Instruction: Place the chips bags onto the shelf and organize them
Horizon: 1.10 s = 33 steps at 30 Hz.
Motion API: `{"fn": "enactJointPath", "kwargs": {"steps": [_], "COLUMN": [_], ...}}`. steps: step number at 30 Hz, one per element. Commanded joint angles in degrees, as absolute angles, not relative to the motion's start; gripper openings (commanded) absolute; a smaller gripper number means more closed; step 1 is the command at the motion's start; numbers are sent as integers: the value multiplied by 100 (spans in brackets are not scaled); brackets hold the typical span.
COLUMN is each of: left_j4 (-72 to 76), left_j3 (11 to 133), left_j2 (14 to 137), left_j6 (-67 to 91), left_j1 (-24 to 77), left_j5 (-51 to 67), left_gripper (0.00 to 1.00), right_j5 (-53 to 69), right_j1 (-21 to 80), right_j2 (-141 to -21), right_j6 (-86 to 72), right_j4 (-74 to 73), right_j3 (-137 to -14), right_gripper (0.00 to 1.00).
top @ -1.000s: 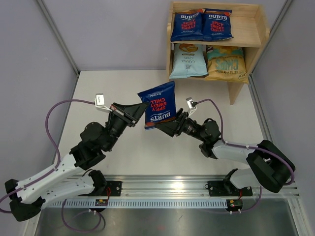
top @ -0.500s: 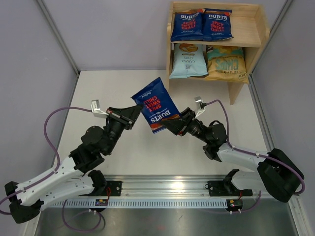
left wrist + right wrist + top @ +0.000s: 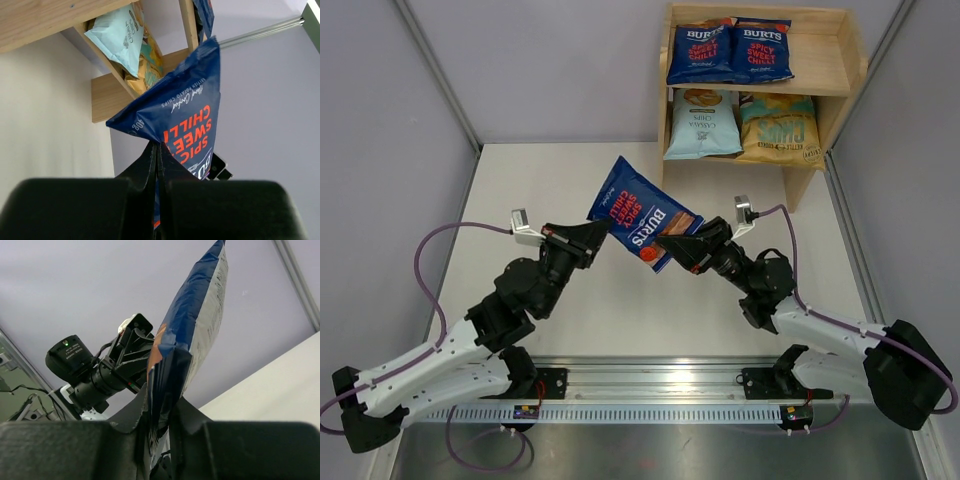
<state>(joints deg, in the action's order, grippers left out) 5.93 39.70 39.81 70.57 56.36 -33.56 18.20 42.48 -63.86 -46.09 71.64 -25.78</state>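
We hold the crinkly dark blue Burts bag [image 3: 642,213] above the white table's [image 3: 510,190] middle, left gripper [image 3: 606,227] and right gripper [image 3: 665,242] both pinched on it; four bags [image 3: 702,124] fill the far-right light wooden shelf [image 3: 848,70].

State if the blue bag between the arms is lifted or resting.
Lifted: left end effector and right end effector pinch the bag midair.

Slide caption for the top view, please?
Left claw and right claw pinch a Burts bag above the table; four bags sit on the shelf.
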Motion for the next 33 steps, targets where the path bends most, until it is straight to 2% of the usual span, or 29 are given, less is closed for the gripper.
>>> {"fn": "enactJointPath", "kwargs": {"steps": [1, 2, 5, 7, 8, 11, 12, 14, 15, 17, 24, 28, 33], "left_j4": [756, 643, 301, 194, 98, -191, -228, -656, -807, -1387, -2601, -3267, -4568], "left_j3": [3920, 3998, 4104, 4131, 4131, 4069, 4043, 4104, 4157, 4359, 4860, 5202, 6027], "left_j2": [3894, 3876, 3823, 3736, 3692, 3517, 3490, 3445, 3471, 3507, 3612, 3525, 3673], "left_j6": [6882, 6734, 6479, 6373, 6311, 6206, 6101, 5873, 5758, 5512, 4510, 3729, 3279], "left_j1": [5643, 5643, 5643, 5634, 5634, 5634, 5634, 5634, 5625, 5625, 5625, 5616, 5616], "left_j5": [-3700, -3752, -4147, -4288, -4420, -4648, -4702, -4885, -4922, -5001, -4817, -4536, -3983], "left_gripper": [0, 8, 42, 48, 55, 64, 72, 80, 89, 97, 99, 99, 99], "right_j5": [1310, 1188, 959, 766, 608, 536, 562, 580, 641, 878, 2240, 2014, 1882], "right_j1": [4289, 4298, 4289, 4289, 4280, 4245, 4167, 4035, 3782, 3473, 1988, 1364, 231], "right_j2": [-5968, -5889, -5582, -5362, -5300, -5177, -5151, -5107, -5115, -5159, -6072, -6652, -7513], "right_j6": [-4193, -4140, -3903, -3649, -3526, -3191, -3147, -3085, -3128, -3260, -3901, -4190, -5472], "right_j4": [6867, 6238, 5409, 4924, 4382, 3624, 3491, 2965, 2823, 2419, 1653, 968, 773], "right_j3": [-2786, -2925, -3137, -3286, -3505, -3944, -4033, -4418, -4560, -5017, -6976, -8319, -9122], "right_gripper": [16, 13, 7, 4, 2, 2, 2, 1, 1, 0, 0, 1, 0]}}
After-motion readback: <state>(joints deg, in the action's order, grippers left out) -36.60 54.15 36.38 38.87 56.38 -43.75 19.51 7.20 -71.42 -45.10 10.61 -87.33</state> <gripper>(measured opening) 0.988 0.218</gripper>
